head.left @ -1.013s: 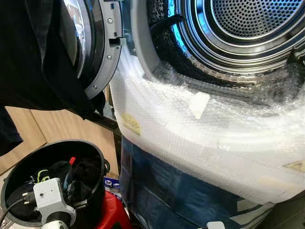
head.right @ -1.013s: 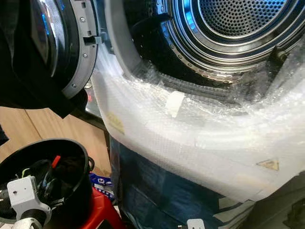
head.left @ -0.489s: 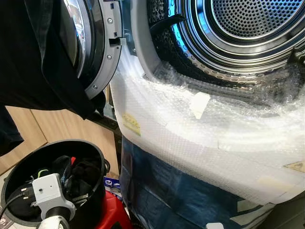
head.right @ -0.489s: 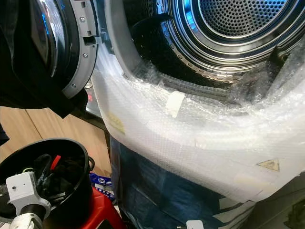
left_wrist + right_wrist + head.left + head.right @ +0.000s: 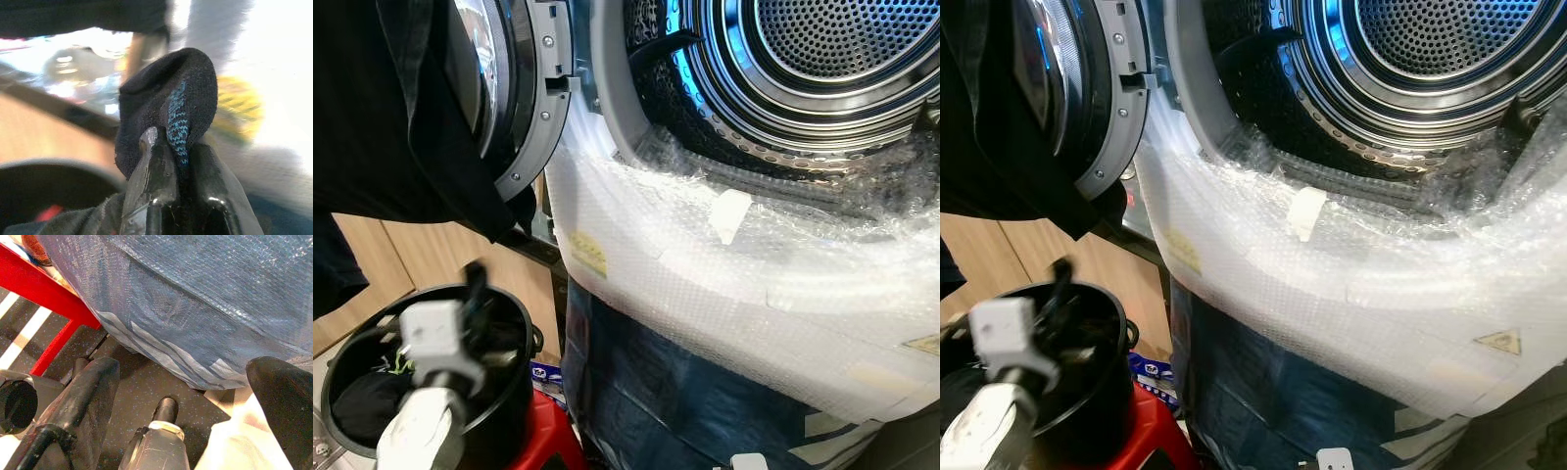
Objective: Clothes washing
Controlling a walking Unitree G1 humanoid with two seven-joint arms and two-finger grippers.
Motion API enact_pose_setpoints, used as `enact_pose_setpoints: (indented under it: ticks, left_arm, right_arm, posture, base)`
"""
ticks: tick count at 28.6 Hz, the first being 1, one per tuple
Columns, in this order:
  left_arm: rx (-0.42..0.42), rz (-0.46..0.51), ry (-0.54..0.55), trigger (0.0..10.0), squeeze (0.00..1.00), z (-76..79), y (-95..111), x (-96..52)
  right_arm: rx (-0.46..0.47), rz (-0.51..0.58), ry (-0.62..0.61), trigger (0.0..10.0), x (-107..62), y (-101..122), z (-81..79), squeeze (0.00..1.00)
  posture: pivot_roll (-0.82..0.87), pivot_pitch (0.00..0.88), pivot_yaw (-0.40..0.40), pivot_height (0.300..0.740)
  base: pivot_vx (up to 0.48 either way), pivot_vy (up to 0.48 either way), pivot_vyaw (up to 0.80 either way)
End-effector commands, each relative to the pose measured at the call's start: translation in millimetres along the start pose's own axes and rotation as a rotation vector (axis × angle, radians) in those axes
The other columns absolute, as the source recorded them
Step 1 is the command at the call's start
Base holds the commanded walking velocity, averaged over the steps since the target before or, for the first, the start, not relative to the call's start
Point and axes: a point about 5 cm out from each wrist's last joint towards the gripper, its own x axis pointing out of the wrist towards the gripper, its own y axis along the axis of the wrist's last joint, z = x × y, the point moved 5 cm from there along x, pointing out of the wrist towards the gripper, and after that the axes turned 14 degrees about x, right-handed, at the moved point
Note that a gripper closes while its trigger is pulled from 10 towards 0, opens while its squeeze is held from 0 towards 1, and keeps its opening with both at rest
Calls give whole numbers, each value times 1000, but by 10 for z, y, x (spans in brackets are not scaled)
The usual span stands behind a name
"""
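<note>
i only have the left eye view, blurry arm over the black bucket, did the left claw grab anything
Observer: Yes. In the left wrist view the left claw is shut on a black sock with a blue patch.
Operator: is the right claw busy
Observer: No. The right claw hangs open, low beside the blue tarp over dark floor.
Operator: anything under the bucket
Observer: The right wrist view shows a red frame standing on the floor there.

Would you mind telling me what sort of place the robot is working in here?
Probably a home laundry corner: a front-loading washing machine with a perforated steel drum, its round door open, and a black round bucket of dark clothes beside it.
</note>
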Motion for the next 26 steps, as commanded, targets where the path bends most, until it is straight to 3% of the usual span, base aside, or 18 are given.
enact_pose_setpoints:
  ticks: [1,4,5,8,12,13,14,16,23,26]
  left_arm:
    - [-10,-12,-123,0,0,191,24,2]
    - [-10,-37,-322,0,0,466,-47,12]
    - [32,-12,-465,0,0,658,-14,56]
    - [57,8,-603,0,0,836,66,86]
    - [67,-5,-872,0,0,1188,103,-53]
    - [67,-5,-872,0,0,1188,103,-53]
    - [176,-50,-978,0,0,1303,-116,-162]
    - [180,-85,-998,0,0,1374,-305,-155]
    - [132,-88,-1032,0,0,1537,-383,-109]
    - [141,-127,-1033,0,0,1549,-535,-120]
  right_arm:
    - [0,13,-2,10000,8,63,8,0]
    - [2,15,-3,10000,9,74,7,0]
    - [-11,4,1,10000,8,44,-1,0]
    - [-26,-8,3,10000,5,10,-5,0]
    - [-26,0,-1,10000,5,22,-2,0]
    - [-26,0,-1,10000,5,22,-2,0]
    - [-33,1,-3,10000,3,19,5,0]
    - [-19,2,-13,10000,-4,-1,33,0]
    - [-8,-14,-26,10000,-29,-104,81,0]
    - [-6,-17,-31,10000,-35,-124,97,0]
  posture:
    - [154,0,-7,740]
    - [164,0,-10,740]
    - [169,0,-20,740]
    - [165,0,-21,740]
    - [139,0,-8,740]
    - [139,0,-8,740]
    - [119,0,1,740]
    - [109,0,-1,740]
    - [77,0,1,740]
    - [80,0,0,740]
  base:
    - [0,0,0]
    - [0,0,0]
    - [0,0,0]
    - [0,0,0]
    - [0,0,0]
    - [0,0,0]
    - [0,0,0]
    - [0,0,0]
    - [0,0,0]
    - [0,0,0]
